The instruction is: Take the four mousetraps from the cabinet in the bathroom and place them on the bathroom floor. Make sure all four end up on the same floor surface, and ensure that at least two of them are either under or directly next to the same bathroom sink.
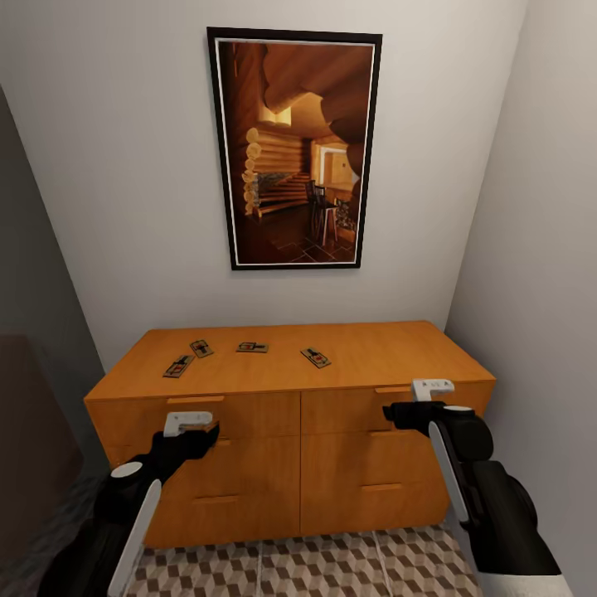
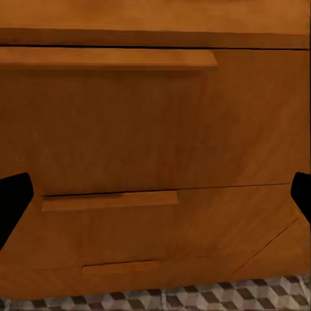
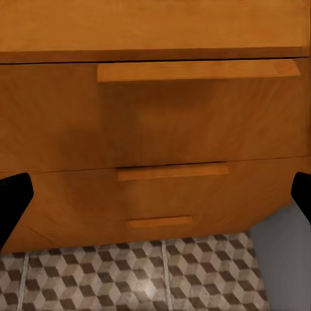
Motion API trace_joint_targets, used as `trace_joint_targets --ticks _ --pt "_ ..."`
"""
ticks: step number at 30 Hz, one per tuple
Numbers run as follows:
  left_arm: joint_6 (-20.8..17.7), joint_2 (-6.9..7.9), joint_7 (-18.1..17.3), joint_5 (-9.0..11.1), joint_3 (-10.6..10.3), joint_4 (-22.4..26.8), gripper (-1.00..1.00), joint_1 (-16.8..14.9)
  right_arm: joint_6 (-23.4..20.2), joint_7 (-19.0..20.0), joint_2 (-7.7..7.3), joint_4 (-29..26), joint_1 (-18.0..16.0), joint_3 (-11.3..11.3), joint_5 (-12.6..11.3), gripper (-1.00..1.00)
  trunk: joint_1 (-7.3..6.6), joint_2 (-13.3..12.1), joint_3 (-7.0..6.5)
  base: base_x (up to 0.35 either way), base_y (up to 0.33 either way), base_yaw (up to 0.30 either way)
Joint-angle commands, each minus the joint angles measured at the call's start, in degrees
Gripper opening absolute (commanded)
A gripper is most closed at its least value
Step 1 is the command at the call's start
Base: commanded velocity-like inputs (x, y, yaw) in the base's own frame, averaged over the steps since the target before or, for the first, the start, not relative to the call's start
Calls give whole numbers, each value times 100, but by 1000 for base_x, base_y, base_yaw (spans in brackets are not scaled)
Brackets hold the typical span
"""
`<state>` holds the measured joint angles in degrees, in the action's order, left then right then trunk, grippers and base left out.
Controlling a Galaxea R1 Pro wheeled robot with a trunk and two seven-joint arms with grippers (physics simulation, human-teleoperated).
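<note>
Several mousetraps lie flat on top of the orange-brown cabinet (image 1: 373,356): one at the left (image 1: 178,366), one just behind it (image 1: 201,348), one in the middle (image 1: 252,347) and one further right (image 1: 315,357). My left gripper (image 1: 209,432) hangs in front of the left drawer fronts, below the top, open and empty; its dark fingertips (image 2: 13,197) stand wide apart. My right gripper (image 1: 391,413) is level with the top right drawer, also open with nothing held, its fingertips (image 3: 14,194) spread. The patterned bathroom floor (image 1: 332,564) runs along the cabinet's foot. The bathroom sink is out of view.
A large framed picture (image 1: 294,149) hangs on the wall above the cabinet. A grey wall (image 1: 539,249) closes in on the right, right beside the cabinet's end. A dark shape (image 1: 33,448) stands at the left. Bar handles (image 3: 197,70) stick out from the drawer fronts.
</note>
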<state>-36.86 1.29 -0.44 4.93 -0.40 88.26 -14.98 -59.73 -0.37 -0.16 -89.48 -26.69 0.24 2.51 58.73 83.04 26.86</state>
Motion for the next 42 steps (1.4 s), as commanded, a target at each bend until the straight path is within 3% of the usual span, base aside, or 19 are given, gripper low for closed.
trace_joint_targets --ticks 1,13,15,28,35,42 --pt "-32 0 13 50 -2 6 100 -80 -27 1 -1 -2 -26 3 21 100 0 4 7 0 0 0" --pt "-120 -103 9 52 -4 7 100 -955 -27 -24 5 14 -121 2 22 100 0 4 7 0 0 0" --pt "-278 -113 9 52 -4 7 100 -1225 -27 -40 7 18 -124 4 22 100 0 4 7 0 0 0" --pt "-960 -117 12 52 -4 5 100 -2046 -27 -52 9 22 -131 2 22 100 0 4 7 0 0 0" --pt "-1329 -74 23 45 14 0 100 -2268 -27 -77 15 52 -343 2 -5 100 0 4 7 0 0 0" --pt "-1741 -20 33 44 34 -1 100 -2339 -27 -116 49 188 -788 7 -31 100 0 4 7 0 0 0"
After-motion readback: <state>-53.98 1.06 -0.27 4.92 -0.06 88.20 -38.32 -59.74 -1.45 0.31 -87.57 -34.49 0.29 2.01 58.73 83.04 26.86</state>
